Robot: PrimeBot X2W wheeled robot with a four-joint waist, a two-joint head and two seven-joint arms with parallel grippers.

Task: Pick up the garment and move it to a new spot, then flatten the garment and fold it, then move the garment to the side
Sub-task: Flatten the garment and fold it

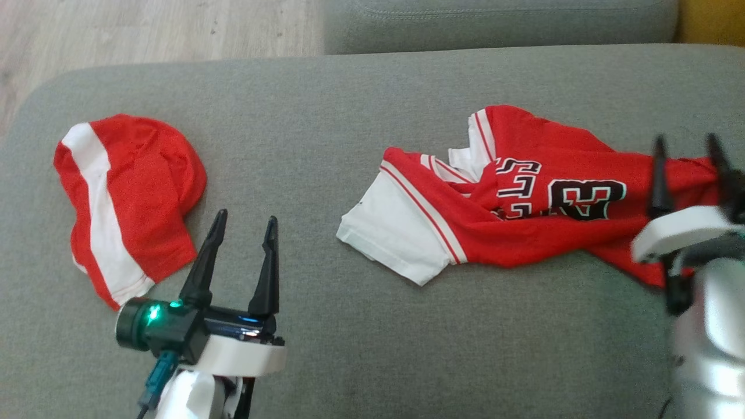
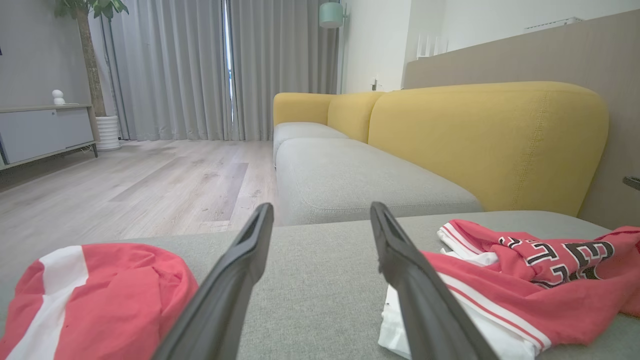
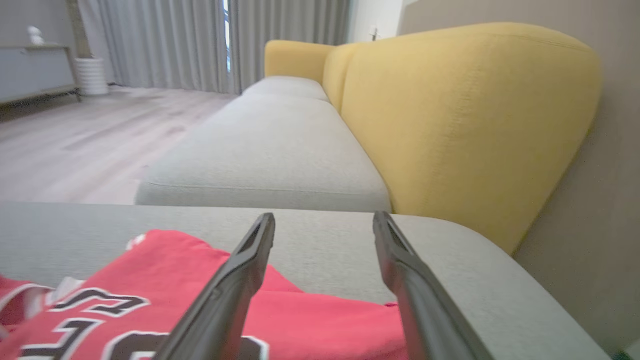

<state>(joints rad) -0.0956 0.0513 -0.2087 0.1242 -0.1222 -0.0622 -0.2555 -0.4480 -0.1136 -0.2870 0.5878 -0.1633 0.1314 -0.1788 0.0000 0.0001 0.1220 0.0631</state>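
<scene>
The garment (image 1: 524,201) is a red jersey with white sleeves and black lettering, lying crumpled on the right half of the grey cushion (image 1: 326,116). It also shows in the left wrist view (image 2: 525,280) and in the right wrist view (image 3: 165,295). My right gripper (image 1: 687,148) stands open over the jersey's right end with nothing between its fingers. My left gripper (image 1: 244,224) is open and empty at the lower left, between the jersey and a red cloth.
A second red cloth with a white stripe (image 1: 125,198) lies bunched at the cushion's left end. Beyond the cushion runs a grey sofa seat (image 2: 350,175) with yellow backrests (image 2: 480,140). Wooden floor (image 2: 125,185) lies to the left.
</scene>
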